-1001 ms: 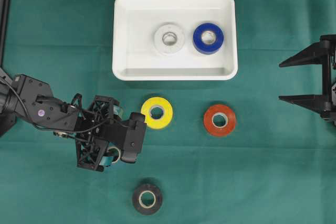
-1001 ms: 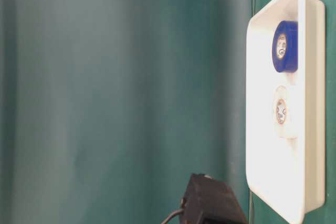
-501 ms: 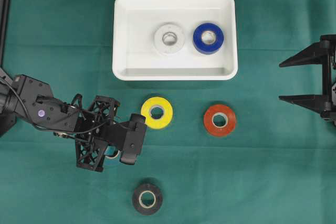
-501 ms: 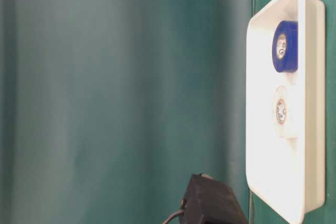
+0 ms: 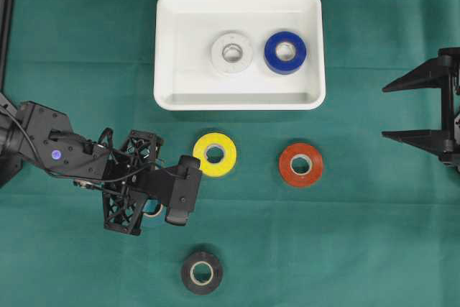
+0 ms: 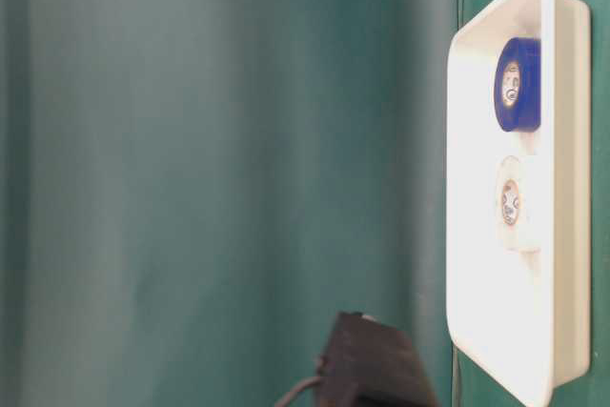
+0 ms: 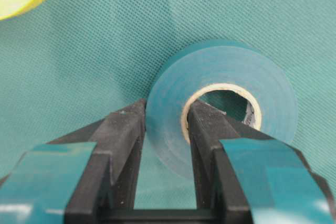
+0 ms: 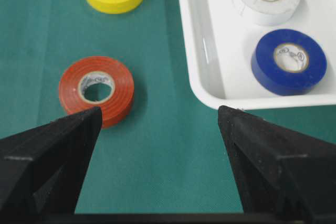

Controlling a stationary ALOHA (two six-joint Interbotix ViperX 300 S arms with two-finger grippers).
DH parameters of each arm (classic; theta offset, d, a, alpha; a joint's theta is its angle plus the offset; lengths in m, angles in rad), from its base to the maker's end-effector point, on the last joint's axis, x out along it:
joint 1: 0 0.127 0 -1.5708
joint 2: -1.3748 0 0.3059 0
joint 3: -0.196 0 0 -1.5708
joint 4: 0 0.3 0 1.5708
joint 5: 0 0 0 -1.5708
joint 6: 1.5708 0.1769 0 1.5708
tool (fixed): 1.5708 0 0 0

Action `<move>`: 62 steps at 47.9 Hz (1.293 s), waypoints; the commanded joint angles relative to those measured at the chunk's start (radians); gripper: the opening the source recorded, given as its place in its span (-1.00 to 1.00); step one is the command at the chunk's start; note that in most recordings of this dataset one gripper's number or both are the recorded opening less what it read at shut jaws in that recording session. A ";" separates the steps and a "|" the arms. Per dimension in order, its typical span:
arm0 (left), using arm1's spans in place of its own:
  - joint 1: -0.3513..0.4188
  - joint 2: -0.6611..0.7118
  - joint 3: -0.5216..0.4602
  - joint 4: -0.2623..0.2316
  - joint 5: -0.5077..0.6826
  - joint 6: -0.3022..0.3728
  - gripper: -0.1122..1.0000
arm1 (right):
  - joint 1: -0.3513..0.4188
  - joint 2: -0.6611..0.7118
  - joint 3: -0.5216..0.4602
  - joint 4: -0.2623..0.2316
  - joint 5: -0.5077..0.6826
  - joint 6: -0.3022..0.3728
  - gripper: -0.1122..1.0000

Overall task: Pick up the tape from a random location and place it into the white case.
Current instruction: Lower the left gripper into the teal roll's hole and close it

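A teal tape roll [image 7: 226,98] lies on the green cloth, mostly hidden under the arm in the overhead view [image 5: 151,211]. My left gripper [image 7: 167,108] is shut on its wall, one finger [image 7: 202,124] inside the core and the other outside. The white case [image 5: 241,102] stands at the back centre and holds a white roll [image 5: 231,52] and a blue roll [image 5: 284,52]. My right gripper [image 5: 392,111] hangs open at the far right, away from the tapes, with nothing between its fingers [image 8: 160,114].
A yellow roll [image 5: 214,154], a red roll [image 5: 300,165] and a black roll [image 5: 201,272] lie on the cloth in front of the case. The yellow roll is just right of my left gripper. The red roll [image 8: 96,90] sits ahead of the right gripper.
The left gripper's jaws, wide a second ago, have closed on the teal roll's wall. The left arm shifted slightly. The right arm has not moved.
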 commanded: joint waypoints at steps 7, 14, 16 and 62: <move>-0.002 -0.087 -0.077 -0.002 0.087 -0.012 -0.46 | 0.002 0.008 -0.029 -0.003 -0.003 -0.002 0.77; -0.002 -0.126 -0.121 -0.002 0.184 -0.017 -0.46 | 0.002 0.008 -0.029 -0.003 -0.002 -0.002 0.77; -0.002 -0.137 -0.133 -0.002 0.209 -0.017 -0.46 | 0.002 0.008 -0.029 -0.005 -0.002 -0.002 0.77; -0.002 -0.287 -0.477 0.011 0.626 -0.015 -0.46 | 0.002 0.008 -0.031 -0.005 -0.002 -0.003 0.77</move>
